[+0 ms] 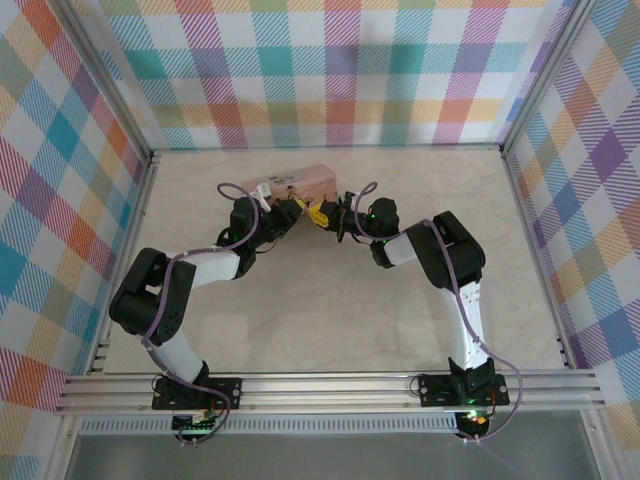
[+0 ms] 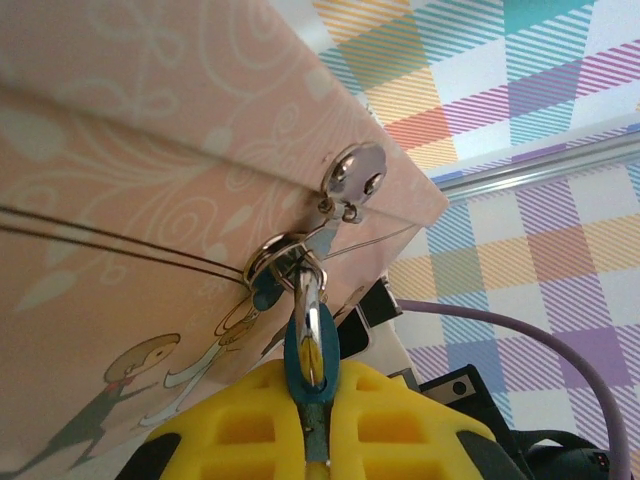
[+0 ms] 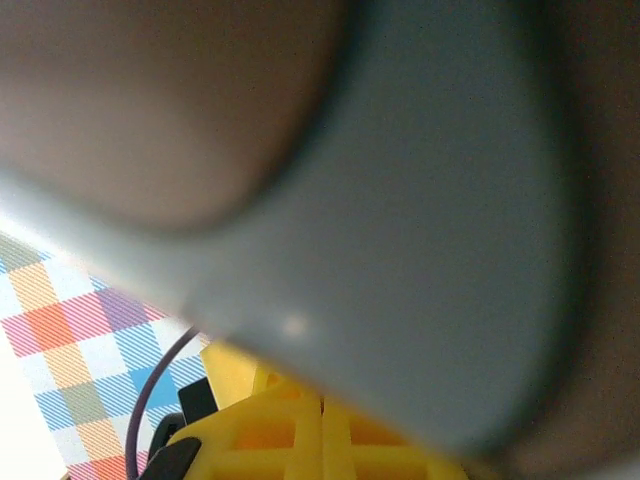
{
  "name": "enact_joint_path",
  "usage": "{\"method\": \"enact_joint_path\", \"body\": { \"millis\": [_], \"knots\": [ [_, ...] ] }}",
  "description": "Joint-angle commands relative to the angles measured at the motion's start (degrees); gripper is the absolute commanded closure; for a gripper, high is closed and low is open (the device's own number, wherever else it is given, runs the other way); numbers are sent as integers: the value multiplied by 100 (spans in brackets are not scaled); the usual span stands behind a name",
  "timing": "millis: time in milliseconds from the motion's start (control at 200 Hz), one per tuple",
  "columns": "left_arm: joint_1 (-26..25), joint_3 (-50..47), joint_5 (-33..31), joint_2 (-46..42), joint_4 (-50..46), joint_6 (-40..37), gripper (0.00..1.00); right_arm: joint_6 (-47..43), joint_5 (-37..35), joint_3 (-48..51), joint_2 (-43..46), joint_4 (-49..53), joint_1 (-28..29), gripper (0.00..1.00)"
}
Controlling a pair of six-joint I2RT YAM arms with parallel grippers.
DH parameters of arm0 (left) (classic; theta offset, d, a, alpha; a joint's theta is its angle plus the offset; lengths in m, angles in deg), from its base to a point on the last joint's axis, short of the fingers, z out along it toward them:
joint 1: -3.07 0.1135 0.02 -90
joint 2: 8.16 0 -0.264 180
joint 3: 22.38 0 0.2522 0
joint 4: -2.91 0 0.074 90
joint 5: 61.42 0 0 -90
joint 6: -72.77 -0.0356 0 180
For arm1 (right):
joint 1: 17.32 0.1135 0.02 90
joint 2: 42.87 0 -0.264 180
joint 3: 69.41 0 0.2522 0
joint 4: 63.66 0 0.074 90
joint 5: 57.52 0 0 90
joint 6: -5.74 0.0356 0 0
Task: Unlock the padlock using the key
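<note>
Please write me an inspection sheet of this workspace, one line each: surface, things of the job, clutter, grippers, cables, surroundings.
Surface: beige marbled table.
Job's things: padlock, teal body, its silver shackle hooked in the hasp of the pink tin; tin lies at the far side of the table.
Clutter: nothing seen.
Grippers: left gripper shut on the padlock body; right gripper shut, right beside it; whether it holds the key cannot be told, that view is blurred.
Cables: purple cable along each arm, looping loose near the wrists.
Surroundings: plaid walls on three sides; aluminium rail at the near edge.
</note>
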Motion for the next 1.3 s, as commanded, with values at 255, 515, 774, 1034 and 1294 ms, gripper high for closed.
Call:
{"method": "enact_joint_path", "body": {
  "millis": [255,515,774,1034,1294],
  "knots": [
    [-363,1,1408,-321,237,-61,93,-788,-302,-221,170,89,99,100],
    [-363,33,1407,-295,226,-62,92,164,-290,-631,-153,-371,322,100],
    [-363,28,1426,-308,226,-53,92,-1897,-59,-600,460,963,442,100],
    [-354,32,1509,-330,227,-40,92,-4441,-423,-133,1253,2395,450,100],
    [-363,23,1678,-304,253,-85,95,-2027,37,-826,476,747,441,100]
  ]
}}
